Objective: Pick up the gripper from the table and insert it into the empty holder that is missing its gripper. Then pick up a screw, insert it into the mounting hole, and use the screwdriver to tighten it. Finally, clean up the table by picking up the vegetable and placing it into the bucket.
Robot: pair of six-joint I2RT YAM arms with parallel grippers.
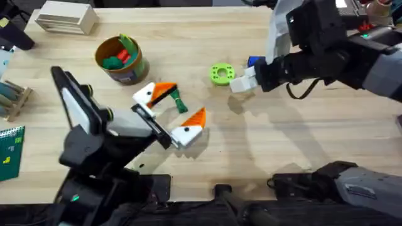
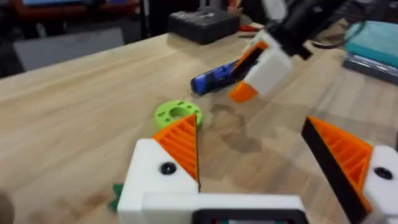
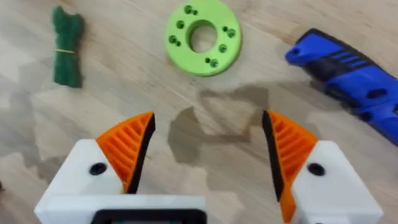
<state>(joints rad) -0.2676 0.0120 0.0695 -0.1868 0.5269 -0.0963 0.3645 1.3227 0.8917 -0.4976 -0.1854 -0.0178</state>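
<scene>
Both my grippers, left and right, gape empty over the table. Right wrist view catches vegetable beside green disc, screwdriver opposite; overhead adds bucket.

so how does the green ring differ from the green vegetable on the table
The green ring is bright lime, flat and round with a centre hole and small holes around it. The vegetable is dark green, slim and elongated, with a thin band around it. Both lie loose on the table, ungripped.
</scene>
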